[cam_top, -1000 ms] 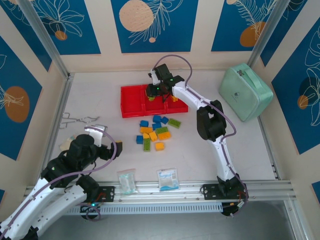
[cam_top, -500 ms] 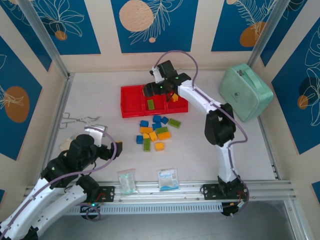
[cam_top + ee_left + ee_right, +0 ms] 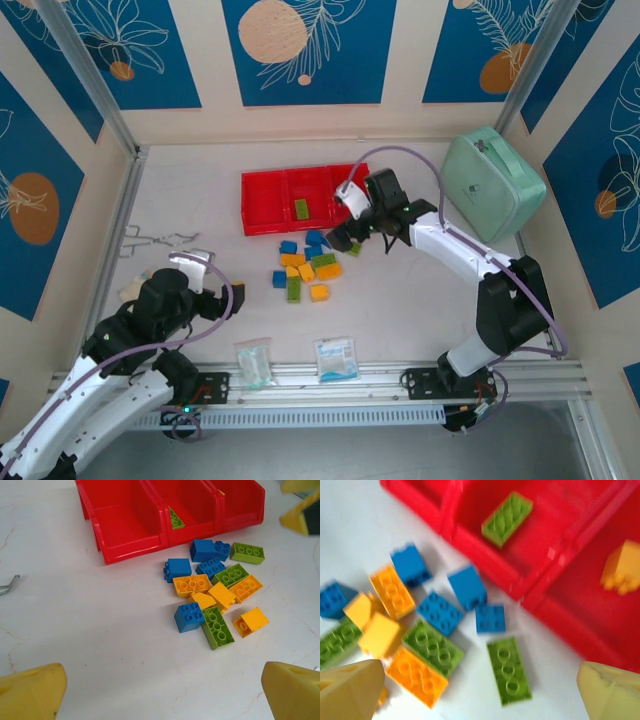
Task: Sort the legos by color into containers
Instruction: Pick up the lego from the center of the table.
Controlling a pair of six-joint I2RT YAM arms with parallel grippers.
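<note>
- The right claw [image 3: 343,240] is held over the 2 o'clock edge of the pile [image 3: 308,265] on the counter [image 3: 200,200], with its fingers spread wide and empty.
- In the right wrist view, a loose green lego [image 3: 509,671] lies between the fingers. Its long axis runs about 11 to 5 o'clock, across the closing line, so it is judged the likely next pick.
- The left claw [image 3: 160,690] is spread, empty and well apart at the pile's 8 o'clock, so the right arm is nearer.
- The tray [image 3: 262,215] sits at the pile's 12 o'clock. A binned green lego [image 3: 301,208] lies in the middle bin and an orange lego [image 3: 620,572] in the right one.
- A second ago the right claw was over the tray. It has since been drawn back to the pile.
</note>
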